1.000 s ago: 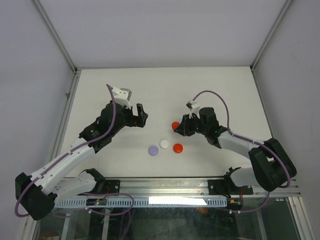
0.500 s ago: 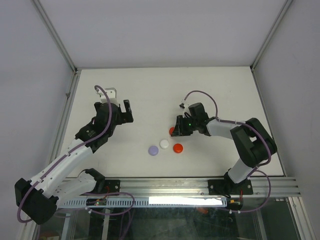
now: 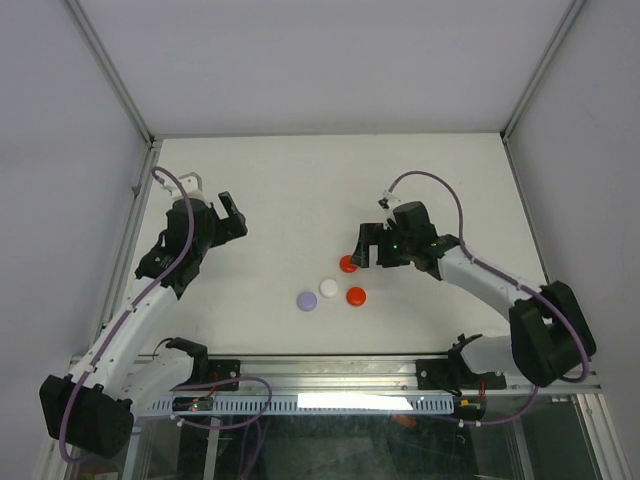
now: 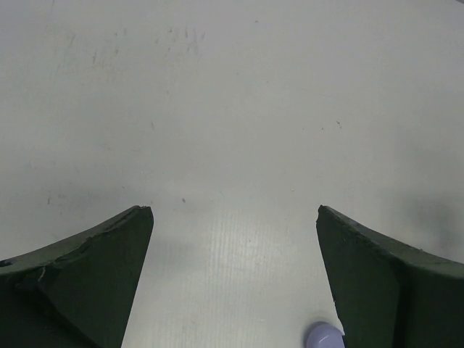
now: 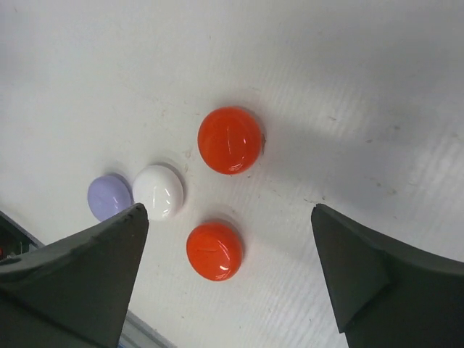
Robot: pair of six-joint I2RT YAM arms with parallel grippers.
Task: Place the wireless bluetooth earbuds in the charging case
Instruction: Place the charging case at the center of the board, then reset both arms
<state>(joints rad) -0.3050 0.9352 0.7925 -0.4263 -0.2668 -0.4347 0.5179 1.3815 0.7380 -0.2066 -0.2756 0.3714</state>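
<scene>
Four round pucks lie close together on the white table: one red puck (image 3: 347, 264) (image 5: 230, 140), a second red puck (image 3: 356, 296) (image 5: 214, 251), a white puck (image 3: 329, 288) (image 5: 158, 191) and a purple puck (image 3: 307, 300) (image 5: 109, 196). All four are shut, and whether they are the charging case I cannot tell. My right gripper (image 3: 363, 247) (image 5: 226, 210) hangs open above them, holding nothing. My left gripper (image 3: 233, 215) (image 4: 234, 210) is open over bare table at the far left. A small pale purple rounded thing (image 4: 324, 335) peeks in at the frame's bottom edge. No earbuds clearly show.
Metal frame rails (image 3: 140, 190) run along the table's left and right sides. Pale walls stand at the back. The arm bases and a cable rail (image 3: 330, 385) line the near edge.
My right gripper has opened and let go of the red puck, which now rests on the table beside the others. My left arm has swung back to the left, still open.
</scene>
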